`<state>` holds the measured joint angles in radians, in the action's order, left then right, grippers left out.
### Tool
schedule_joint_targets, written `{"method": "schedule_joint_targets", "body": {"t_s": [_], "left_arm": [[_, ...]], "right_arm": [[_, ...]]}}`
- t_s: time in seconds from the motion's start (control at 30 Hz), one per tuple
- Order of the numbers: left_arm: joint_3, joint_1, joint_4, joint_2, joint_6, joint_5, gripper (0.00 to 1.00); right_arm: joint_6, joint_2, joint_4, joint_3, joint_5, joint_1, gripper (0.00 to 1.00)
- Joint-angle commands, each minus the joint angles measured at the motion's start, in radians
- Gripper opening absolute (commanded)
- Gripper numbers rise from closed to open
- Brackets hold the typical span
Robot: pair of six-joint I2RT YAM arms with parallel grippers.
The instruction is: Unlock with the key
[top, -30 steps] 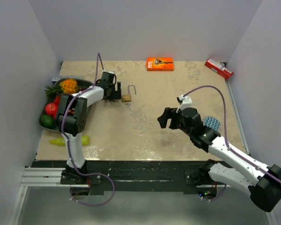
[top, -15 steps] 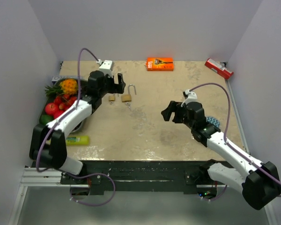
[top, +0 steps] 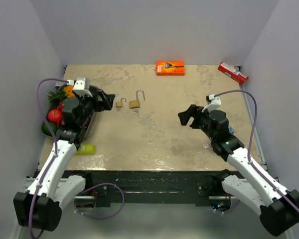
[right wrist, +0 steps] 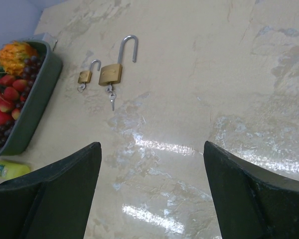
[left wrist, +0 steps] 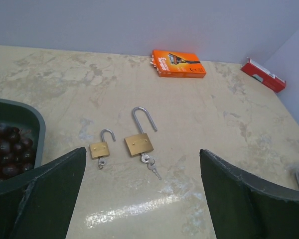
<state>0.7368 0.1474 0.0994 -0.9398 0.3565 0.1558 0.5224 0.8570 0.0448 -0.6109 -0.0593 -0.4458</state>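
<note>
Large padlock [left wrist: 138,144], small padlock [left wrist: 99,149] — shackles up; left gripper [top: 106,101], right gripper [top: 186,115] wide.

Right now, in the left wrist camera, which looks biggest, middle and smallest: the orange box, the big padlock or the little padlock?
1. orange box, even though it lies farthest from the camera
2. big padlock, shackle open
3. little padlock

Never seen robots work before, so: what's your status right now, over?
Left hand and right hand open, empty. Large padlock and small padlock side by side, shackles open, keys in. Nothing blocking.
</note>
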Motion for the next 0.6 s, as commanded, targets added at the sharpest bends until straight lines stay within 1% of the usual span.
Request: {"method": "schedule_joint_targets", "body": {"t_s": [0.0, 0.1, 0.27, 0.57], "left_arm": [[0.007, 0.0, -0.133, 0.107, -0.025, 0.085, 1.0], [0.001, 0.0, -0.182, 0.144, -0.057, 0.117, 1.0], [-0.007, 0.0, -0.188, 0.177, -0.09, 0.11, 1.0], [-0.019, 0.0, -0.178, 0.191, -0.097, 0.139, 1.0]], "right_arm": [[-0.039, -0.084, 0.007, -0.009, -0.048, 0.002, 0.86], [-0.067, -0.111, 0.03, -0.015, -0.05, 0.002, 0.86], [-0.087, -0.161, 0.044, -0.013, -0.051, 0.002, 0.86], [-0.07, -0.17, -0.014, 0.011, -0.031, 0.002, 0.86]]}}
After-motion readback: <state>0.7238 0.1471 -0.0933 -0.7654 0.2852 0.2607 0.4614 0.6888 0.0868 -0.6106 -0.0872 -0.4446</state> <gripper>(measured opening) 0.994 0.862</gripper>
